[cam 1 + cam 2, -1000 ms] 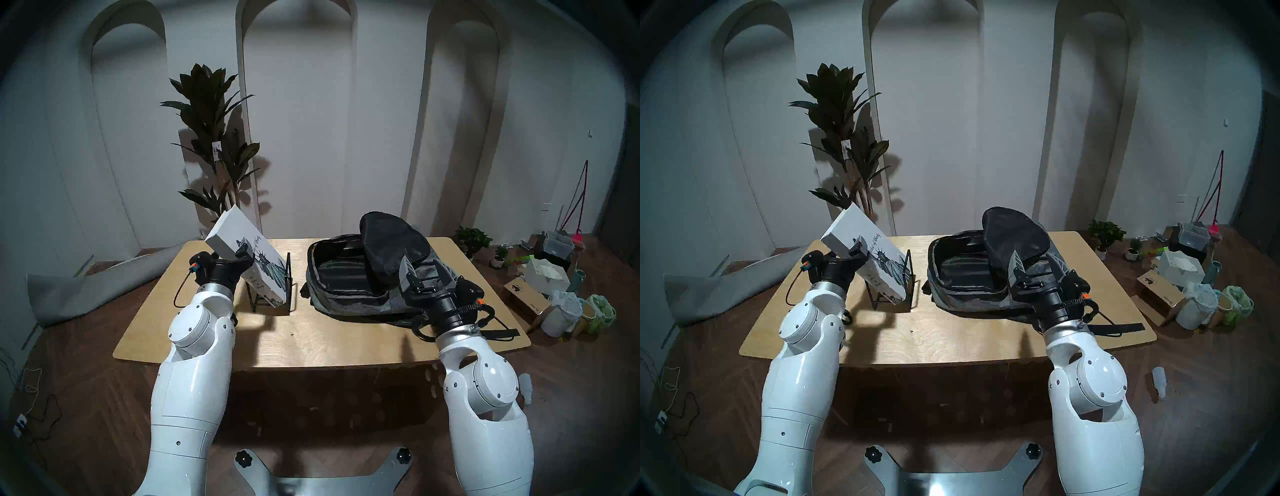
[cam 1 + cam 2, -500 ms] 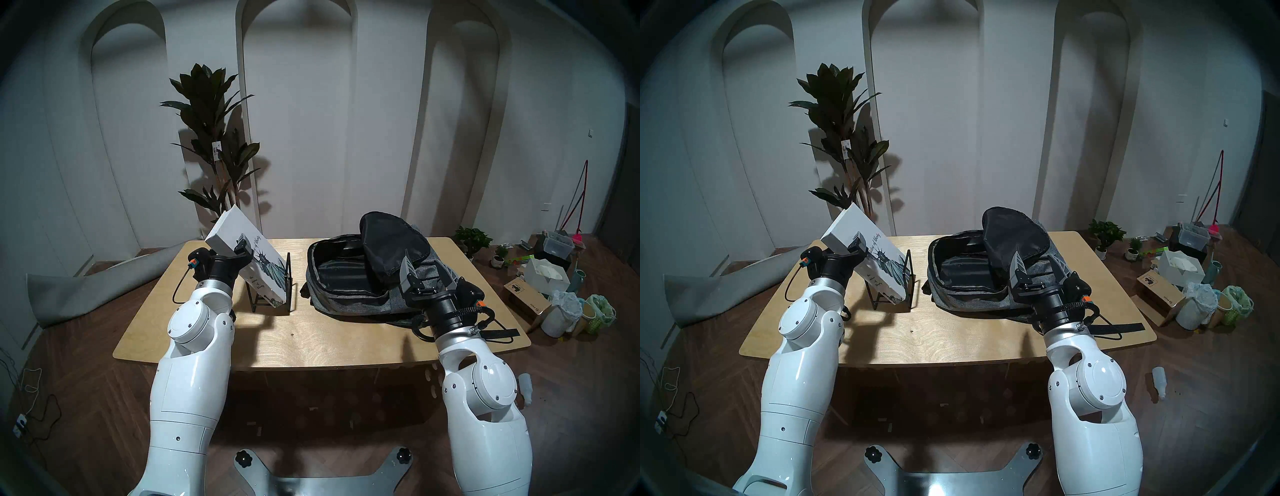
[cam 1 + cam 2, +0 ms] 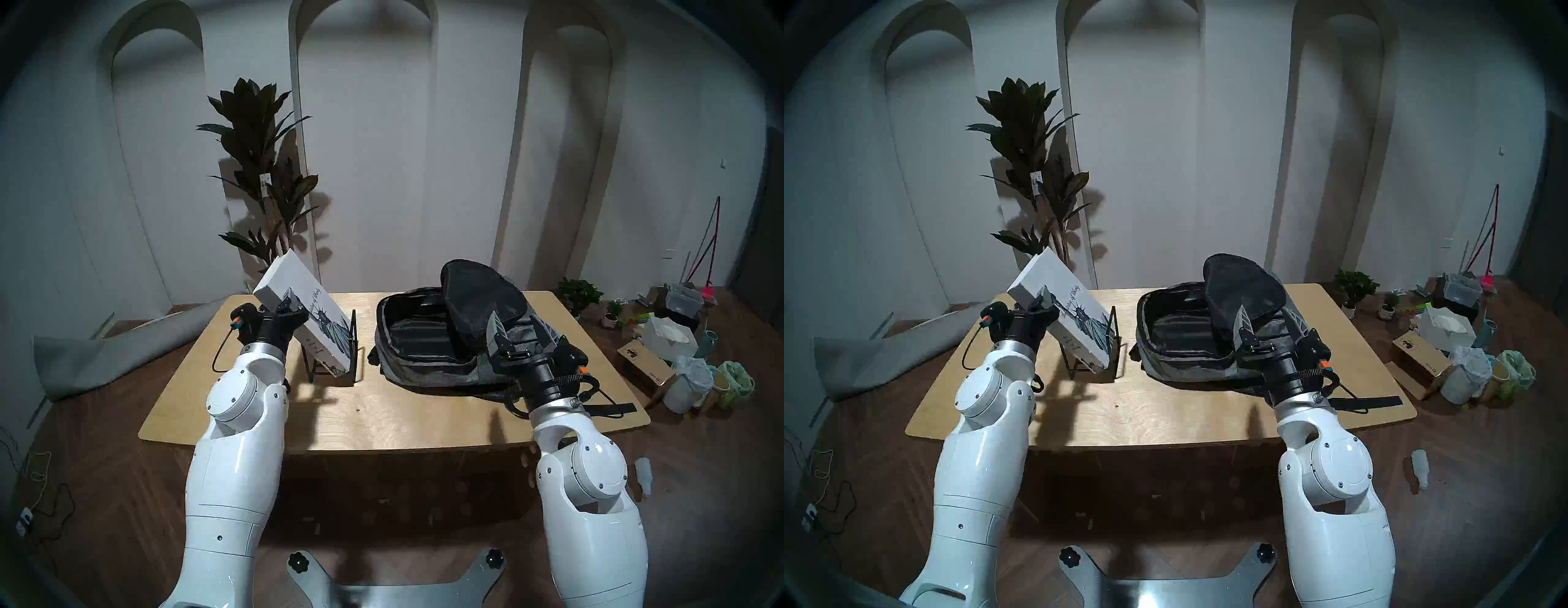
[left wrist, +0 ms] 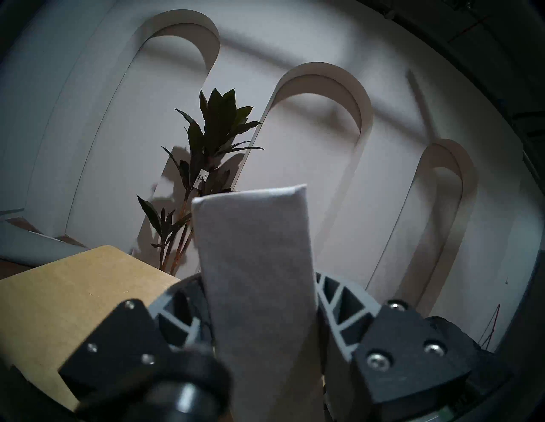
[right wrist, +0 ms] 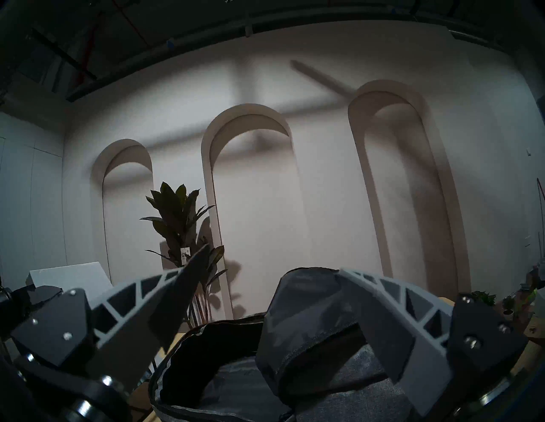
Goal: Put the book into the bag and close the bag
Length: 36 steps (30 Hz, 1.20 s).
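- The step in hand is judged to be the lifting of the book [image 3: 303, 314] out of the black wire stand [image 3: 339, 361]; the book leans toward ten o'clock, its lower corner still lodged in the stand at the tabletop's [image 3: 382, 416] left part.
- The left gripper [image 3: 283, 306] is clamped on the book's upper near edge (in the left wrist view the white block [image 4: 259, 280] is seen pinched between both fingers [image 4: 339, 306]).
- The bag [image 3: 428, 339] lies at three o'clock of the stand, a narrow gap from it, its main compartment unzipped and its black-lined flap [image 3: 479, 297] raised.
- The right gripper [image 3: 519, 331] is spread wide around the flap's lower right part; whether any finger touches the fabric cannot be told.
- The next move, it is judged, calls for the book to be raised clear of the stand's wire, carried toward three o'clock and lowered flat into the opening, while the flap is kept out of its way.
- Counted: one book, one bag, one stand, two grippers, one tall potted plant [image 3: 259, 170] at eleven o'clock behind the tabletop.
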Motion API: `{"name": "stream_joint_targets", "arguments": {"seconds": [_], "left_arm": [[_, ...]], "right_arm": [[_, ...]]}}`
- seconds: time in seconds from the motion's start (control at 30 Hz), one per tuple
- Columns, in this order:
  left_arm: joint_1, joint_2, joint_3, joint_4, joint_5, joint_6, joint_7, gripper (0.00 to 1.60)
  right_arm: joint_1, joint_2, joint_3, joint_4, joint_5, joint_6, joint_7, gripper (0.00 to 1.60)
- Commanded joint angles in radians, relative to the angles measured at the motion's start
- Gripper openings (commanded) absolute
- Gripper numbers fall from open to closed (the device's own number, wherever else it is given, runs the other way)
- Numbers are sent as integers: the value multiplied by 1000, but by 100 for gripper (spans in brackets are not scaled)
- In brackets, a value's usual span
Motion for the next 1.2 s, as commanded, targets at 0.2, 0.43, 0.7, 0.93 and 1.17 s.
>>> {"name": "stream_joint_targets", "arguments": {"seconds": [0.2,0.43,0.7,0.93,1.17], "left_arm": [[-5,-18,-13,-50,-62,-20,-41,0],[13,-29,-3,-104,-66,-18,-38,0],[32,-11,17,-183,-23,-23,-27,0],[60,2,13,-274,15,-18,-13,0],[69,-12,12,-359,26,-7,16,0]], "right_arm": [[25,-5,-2,-9,2,-11,-2,160],[20,-7,-2,-6,3,-12,-3,160],[13,-7,0,-4,11,-17,0,160],[13,-7,6,3,21,-18,2,160],[28,14,20,-15,-11,48,-20,160]]}}
